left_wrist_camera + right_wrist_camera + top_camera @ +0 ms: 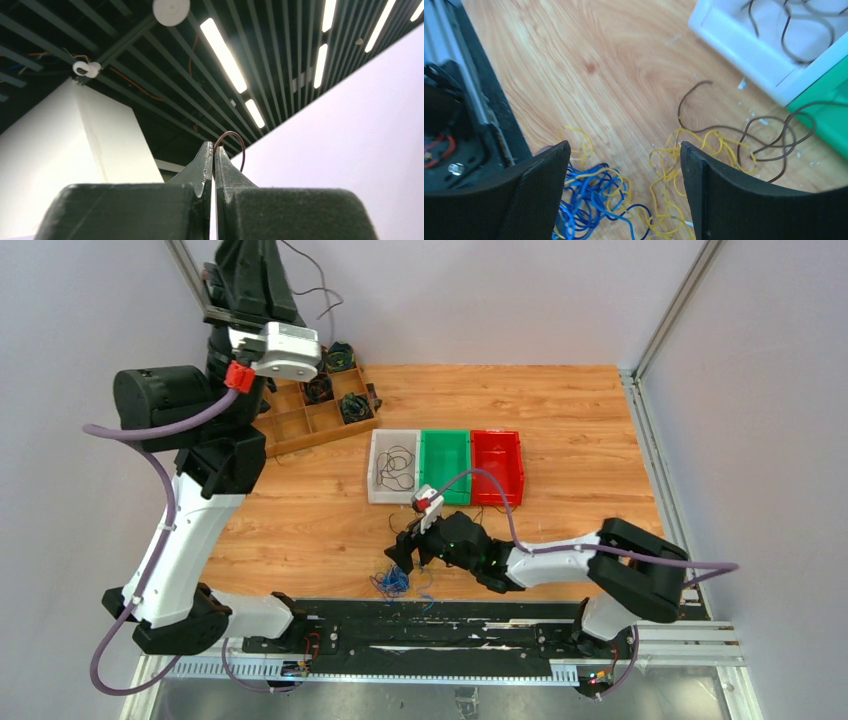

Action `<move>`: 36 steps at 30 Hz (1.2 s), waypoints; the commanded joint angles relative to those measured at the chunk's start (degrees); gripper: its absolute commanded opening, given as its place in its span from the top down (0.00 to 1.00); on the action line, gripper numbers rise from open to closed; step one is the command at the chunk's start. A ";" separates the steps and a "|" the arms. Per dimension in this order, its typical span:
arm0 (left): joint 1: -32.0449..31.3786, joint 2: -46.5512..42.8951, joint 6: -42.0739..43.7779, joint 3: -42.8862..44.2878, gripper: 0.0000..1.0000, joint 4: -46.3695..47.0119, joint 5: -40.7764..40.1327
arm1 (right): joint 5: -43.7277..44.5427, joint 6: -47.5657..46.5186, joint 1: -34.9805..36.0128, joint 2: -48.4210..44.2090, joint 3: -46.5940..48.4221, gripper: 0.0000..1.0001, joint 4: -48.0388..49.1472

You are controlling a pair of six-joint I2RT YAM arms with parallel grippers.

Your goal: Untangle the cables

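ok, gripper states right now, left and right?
Left gripper: shut on a thin dark cable.
Right gripper: open, holding nothing, over the blue cables and yellow cables.

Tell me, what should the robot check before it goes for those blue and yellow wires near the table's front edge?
1. Right arm's fingers spread wide: ok.
2. Wires within their reach: ok. The thin blue wires and thin yellow wires lie on the wooden table just below them.
3. Colours lying separate: not ok. Blue and yellow interlace, and a thin dark wire overlaps the yellow.
4. Left arm's fingers pinched on a thin dark wire loop, raised high: ok.
5. Whether that loop trails down to the pile: cannot tell.
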 commanded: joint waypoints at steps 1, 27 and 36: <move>-0.03 -3.16 0.94 -7.00 1.00 1.86 -0.85 | 0.86 1.02 -0.74 -8.22 3.47 0.18 -7.50; -0.04 -0.23 -0.78 -23.36 0.99 1.93 -3.45 | 13.47 4.01 -13.77 -27.10 -1.77 0.22 -23.69; 0.06 3.50 1.03 -22.51 1.00 2.48 -4.33 | 13.94 3.89 -14.05 -27.74 -2.51 0.24 -25.03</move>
